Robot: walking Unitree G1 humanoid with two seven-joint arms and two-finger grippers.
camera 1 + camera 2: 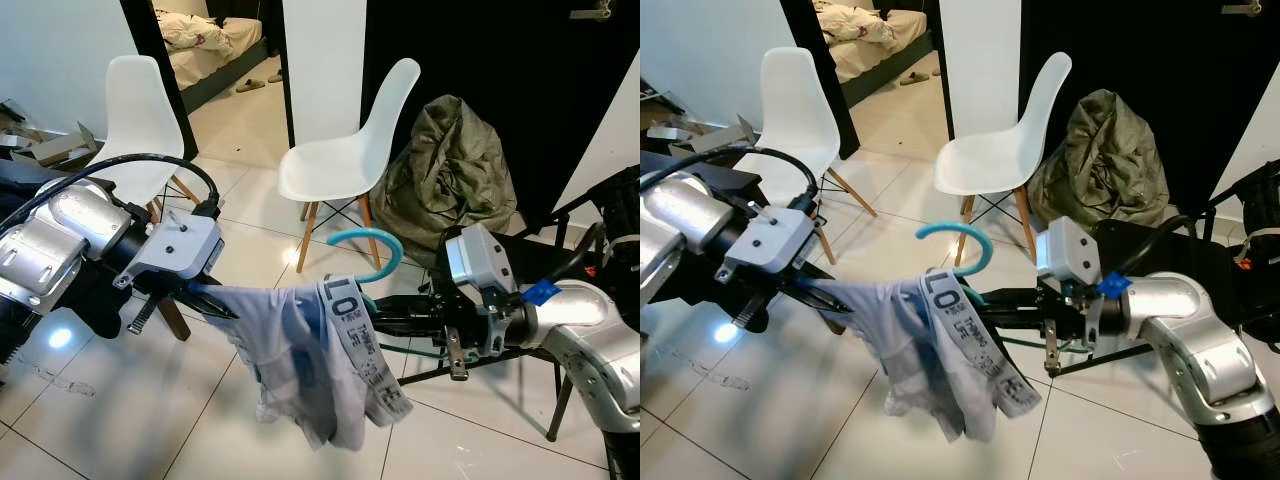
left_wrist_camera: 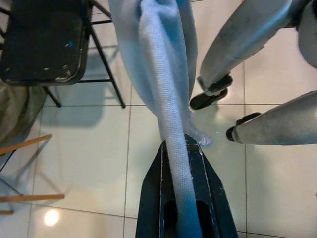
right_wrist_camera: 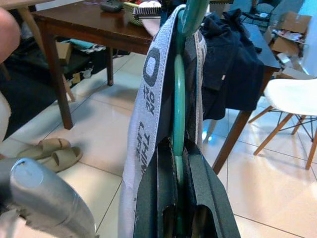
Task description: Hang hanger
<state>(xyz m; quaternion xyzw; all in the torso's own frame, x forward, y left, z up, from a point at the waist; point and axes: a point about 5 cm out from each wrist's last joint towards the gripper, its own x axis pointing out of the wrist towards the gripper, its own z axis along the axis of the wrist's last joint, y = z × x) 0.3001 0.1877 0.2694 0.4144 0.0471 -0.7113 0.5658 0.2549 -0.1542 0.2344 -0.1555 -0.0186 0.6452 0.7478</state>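
A teal hanger (image 1: 366, 241) is held out over the tiled floor, its hook curving upward. My right gripper (image 1: 388, 316) is shut on the hanger's upper arm near the hook, and the right wrist view has the teal arm (image 3: 179, 99) running between the black fingers (image 3: 148, 198). A pale blue-grey garment (image 1: 300, 350) with a lettered waistband (image 1: 970, 335) hangs over the hanger. My left gripper (image 1: 224, 311) is shut on the garment's left side and holds it out sideways. In the left wrist view the cloth (image 2: 166, 94) runs between the fingers (image 2: 151, 198).
Two white chairs (image 1: 340, 160) (image 1: 135, 100) stand ahead, with an olive bag (image 1: 450, 170) on the floor to the right. A black metal frame (image 1: 560, 390) stands at my right. A wooden table (image 3: 94, 27) and slippers (image 3: 54, 151) are in the right wrist view.
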